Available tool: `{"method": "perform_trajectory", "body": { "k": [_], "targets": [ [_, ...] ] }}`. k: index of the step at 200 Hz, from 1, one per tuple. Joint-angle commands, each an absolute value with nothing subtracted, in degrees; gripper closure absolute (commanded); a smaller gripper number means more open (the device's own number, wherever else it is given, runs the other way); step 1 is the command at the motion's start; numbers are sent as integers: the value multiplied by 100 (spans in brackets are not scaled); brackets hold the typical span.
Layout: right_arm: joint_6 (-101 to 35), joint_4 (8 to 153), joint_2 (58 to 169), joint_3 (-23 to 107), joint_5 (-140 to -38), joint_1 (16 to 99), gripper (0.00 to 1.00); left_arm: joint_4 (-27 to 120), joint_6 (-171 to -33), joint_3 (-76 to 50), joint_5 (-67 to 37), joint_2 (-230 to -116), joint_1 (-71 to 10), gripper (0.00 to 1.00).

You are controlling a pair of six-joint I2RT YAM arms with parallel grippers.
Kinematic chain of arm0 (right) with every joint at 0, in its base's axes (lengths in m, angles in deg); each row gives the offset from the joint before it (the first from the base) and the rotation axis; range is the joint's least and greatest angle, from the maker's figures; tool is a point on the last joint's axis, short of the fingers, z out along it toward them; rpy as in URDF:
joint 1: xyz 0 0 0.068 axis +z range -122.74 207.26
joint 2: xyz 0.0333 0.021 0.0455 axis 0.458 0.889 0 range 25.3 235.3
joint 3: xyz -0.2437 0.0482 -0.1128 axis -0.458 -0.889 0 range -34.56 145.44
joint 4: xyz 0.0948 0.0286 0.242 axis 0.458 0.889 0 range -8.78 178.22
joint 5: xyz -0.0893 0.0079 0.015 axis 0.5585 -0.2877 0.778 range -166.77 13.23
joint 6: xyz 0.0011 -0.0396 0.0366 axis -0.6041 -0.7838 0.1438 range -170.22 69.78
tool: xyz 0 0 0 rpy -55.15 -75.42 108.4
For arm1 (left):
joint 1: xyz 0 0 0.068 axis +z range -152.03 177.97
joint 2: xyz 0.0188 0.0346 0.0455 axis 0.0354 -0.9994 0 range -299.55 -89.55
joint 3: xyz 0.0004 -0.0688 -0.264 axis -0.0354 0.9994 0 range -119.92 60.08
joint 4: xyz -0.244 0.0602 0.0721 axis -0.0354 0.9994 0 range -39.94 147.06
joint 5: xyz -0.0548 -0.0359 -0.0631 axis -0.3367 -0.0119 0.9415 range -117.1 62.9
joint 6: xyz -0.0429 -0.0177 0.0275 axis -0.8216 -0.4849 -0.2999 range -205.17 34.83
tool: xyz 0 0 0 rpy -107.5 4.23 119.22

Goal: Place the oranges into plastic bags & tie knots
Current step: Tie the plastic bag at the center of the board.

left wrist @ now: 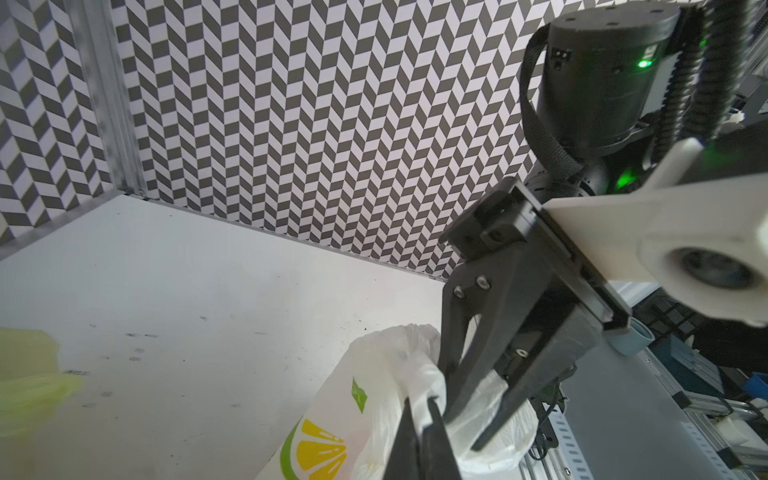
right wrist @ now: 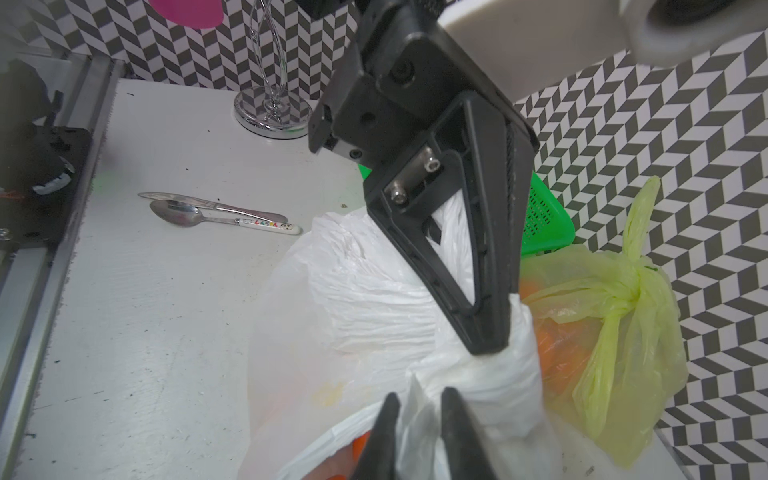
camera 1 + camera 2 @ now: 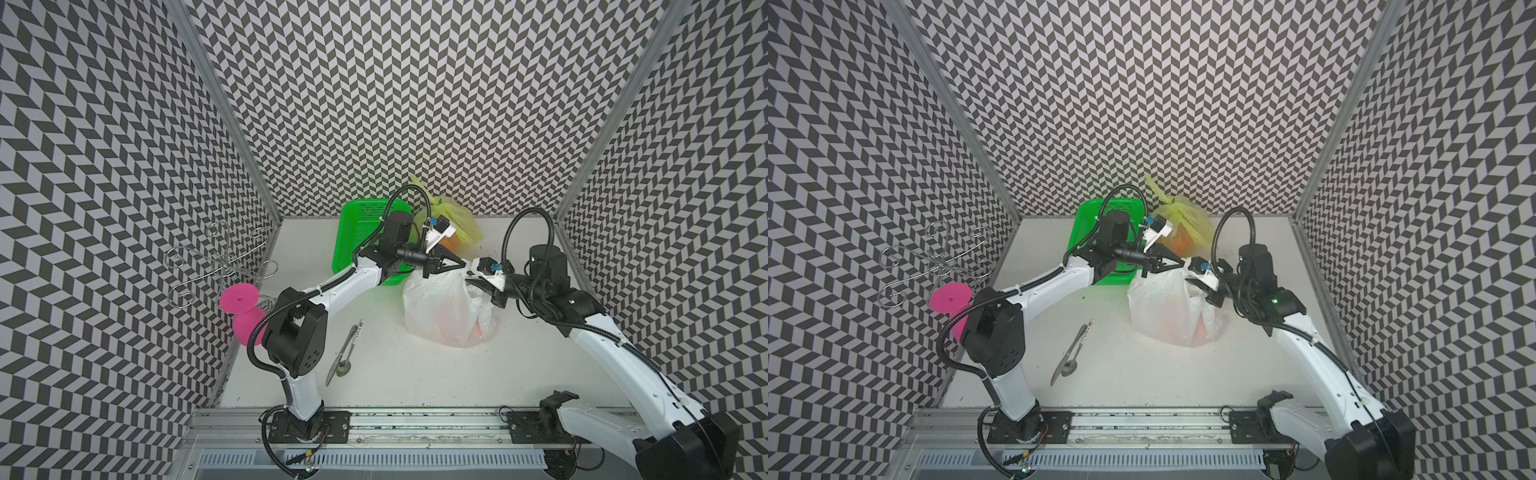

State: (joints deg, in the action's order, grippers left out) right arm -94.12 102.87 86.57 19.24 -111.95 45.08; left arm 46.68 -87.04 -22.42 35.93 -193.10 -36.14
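The white lemon-print plastic bag (image 3: 436, 307) (image 3: 1158, 307) stands mid-table, and oranges (image 3: 478, 332) (image 2: 359, 449) show through its skin. My left gripper (image 3: 467, 262) (image 1: 419, 415) is shut on a white handle strip at the bag's top. My right gripper (image 3: 469, 279) (image 2: 419, 401) faces it almost tip to tip. Its fingers stand apart, with loose white handle plastic (image 2: 419, 419) between them. Behind stands the yellow-green bag (image 3: 465, 226) (image 2: 615, 361), closed by a knot (image 2: 627, 291), with orange fruit (image 2: 557, 345) inside.
A green mesh basket (image 3: 357, 232) sits at the back under my left forearm. A spoon and a knife (image 3: 345, 357) lie in front of the left arm. A wire stand (image 3: 220, 262) and pink discs (image 3: 239, 299) are at the left wall.
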Motion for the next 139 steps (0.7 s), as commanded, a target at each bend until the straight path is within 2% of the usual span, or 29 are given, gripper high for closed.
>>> {"method": "perform_trajectory", "body": {
  "k": [1, 35, 49, 58, 68, 109, 132, 139],
  "targets": [
    [-9559, 10662, 8433, 2221, -11000, 4502, 66, 4365, -8482, -2086, 3413, -18892, -3648, 100],
    [-9231, 11502, 8449, 3034, -12277, 4289, 48, 3645, -8529, -1479, 3285, -18540, -3678, 100],
    [-8956, 11469, 8559, 3240, -12429, 4214, 42, 3546, -8387, -1314, 3280, -18408, -3688, 100],
    [-8881, 11430, 8678, 3300, -12414, 4217, 28, 3527, -8242, -1233, 3258, -18327, -3692, 100],
    [-8829, 11385, 8819, 3326, -12412, 4213, 23, 3541, -8070, -1178, 3240, -18247, -3707, 100],
    [-8898, 11843, 9616, 3564, -13135, 4217, 19, 3870, -7420, -1106, 3063, -18021, -3762, 100],
    [-8968, 11919, 9793, 3598, -13058, 4212, 23, 3945, -7282, -1067, 2982, -17958, -3794, 100],
    [-8968, 11892, 9813, 3579, -13003, 4211, 27, 3964, -7258, -1067, 2961, -17955, -3797, 100]
  ]
}}
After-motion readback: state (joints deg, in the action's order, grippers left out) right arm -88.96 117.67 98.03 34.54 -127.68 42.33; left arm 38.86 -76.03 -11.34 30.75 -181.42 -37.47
